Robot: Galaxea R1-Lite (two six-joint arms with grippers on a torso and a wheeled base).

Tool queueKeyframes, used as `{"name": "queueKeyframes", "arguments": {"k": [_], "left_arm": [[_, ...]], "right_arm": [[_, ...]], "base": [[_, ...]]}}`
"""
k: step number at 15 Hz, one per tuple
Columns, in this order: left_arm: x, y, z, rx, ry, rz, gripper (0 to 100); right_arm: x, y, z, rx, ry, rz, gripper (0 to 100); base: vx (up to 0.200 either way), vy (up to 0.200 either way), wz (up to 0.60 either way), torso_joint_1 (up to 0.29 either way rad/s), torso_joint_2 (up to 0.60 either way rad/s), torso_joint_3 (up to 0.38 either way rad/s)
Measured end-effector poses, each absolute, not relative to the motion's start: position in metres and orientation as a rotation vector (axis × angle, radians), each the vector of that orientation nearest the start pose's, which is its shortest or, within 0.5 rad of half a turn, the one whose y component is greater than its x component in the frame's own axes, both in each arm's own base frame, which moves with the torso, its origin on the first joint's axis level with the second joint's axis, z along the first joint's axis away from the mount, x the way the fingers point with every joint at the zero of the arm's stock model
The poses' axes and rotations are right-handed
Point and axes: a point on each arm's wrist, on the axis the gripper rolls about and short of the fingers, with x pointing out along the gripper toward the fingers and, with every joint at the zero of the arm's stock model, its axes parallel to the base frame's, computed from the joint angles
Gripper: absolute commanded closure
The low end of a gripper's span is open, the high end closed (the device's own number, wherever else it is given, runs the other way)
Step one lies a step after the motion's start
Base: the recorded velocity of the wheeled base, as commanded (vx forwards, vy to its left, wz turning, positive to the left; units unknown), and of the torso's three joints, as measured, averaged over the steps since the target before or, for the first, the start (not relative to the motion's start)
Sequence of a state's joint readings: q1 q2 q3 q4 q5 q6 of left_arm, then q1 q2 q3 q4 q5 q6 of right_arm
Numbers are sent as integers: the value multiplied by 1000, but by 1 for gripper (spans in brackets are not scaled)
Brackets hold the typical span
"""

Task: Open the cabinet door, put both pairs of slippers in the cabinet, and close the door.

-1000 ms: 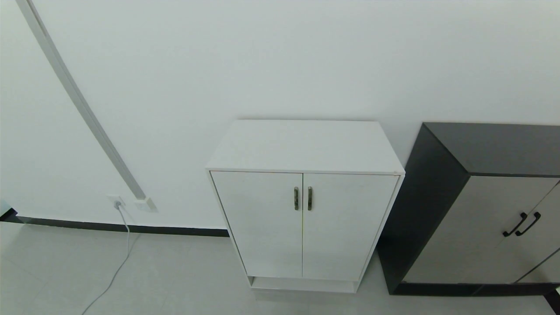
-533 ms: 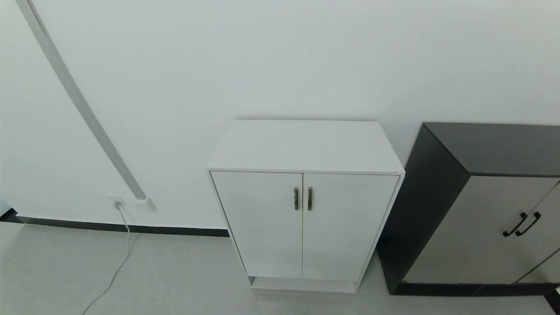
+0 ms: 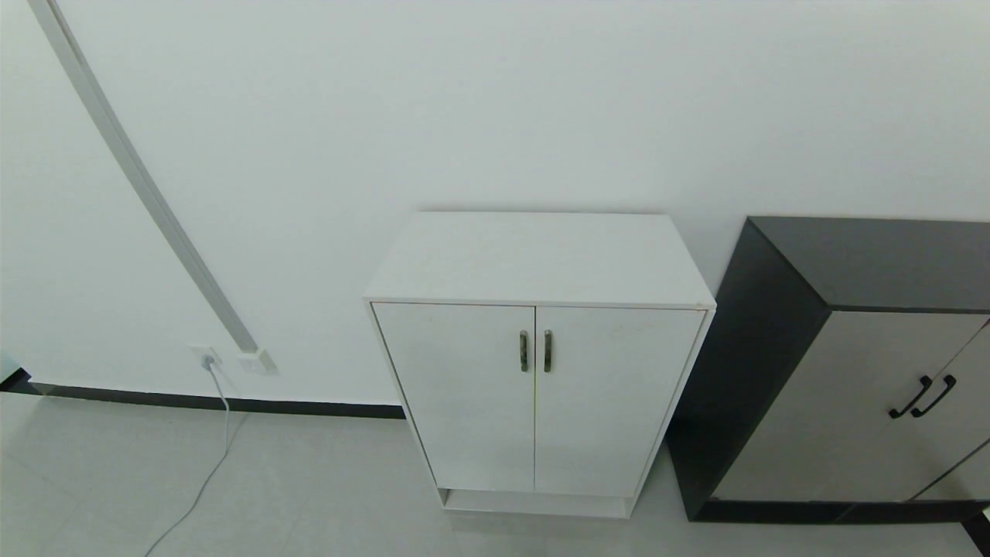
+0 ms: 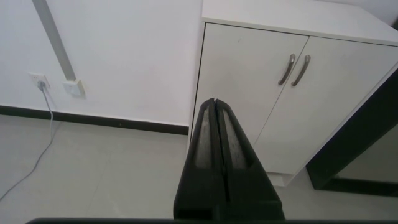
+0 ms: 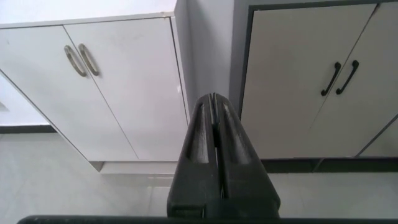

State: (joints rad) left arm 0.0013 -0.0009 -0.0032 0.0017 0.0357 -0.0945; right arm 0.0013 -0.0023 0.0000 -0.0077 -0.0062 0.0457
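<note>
White cabinet (image 3: 603, 402) stands against the wall, both doors closed, handles (image 3: 524, 351) paired at the mid seam. Black cabinet (image 3: 766, 363) just beside it, on its right. Left pincer (image 4: 215, 106) & right pincer (image 5: 213, 99): fingers pressed together, holding nothing, apart from the doors.

A white wall (image 3: 495, 100) is filling the upper frame; a black cabinet (image 3: 766, 371) is standing at right on pale floor tiles (image 3: 309, 495), a grey cable (image 3: 227, 422) trailing lower left.

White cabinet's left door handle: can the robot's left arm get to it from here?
Probably yes. Nothing stands between the shut left gripper and the left door handle, though it sits well short and would need opening.
</note>
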Motion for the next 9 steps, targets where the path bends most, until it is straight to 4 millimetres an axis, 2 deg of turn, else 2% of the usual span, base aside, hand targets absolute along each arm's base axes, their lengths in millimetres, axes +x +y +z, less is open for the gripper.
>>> {"name": "queueKeyframes", "arguments": {"k": [9], "left_arm": [[-23,1,76,-92,-4,35,100]], "right_arm": [[-23,0,76,34,-9,3,100]], "base": [[0,0,0,0,0,0]]}}
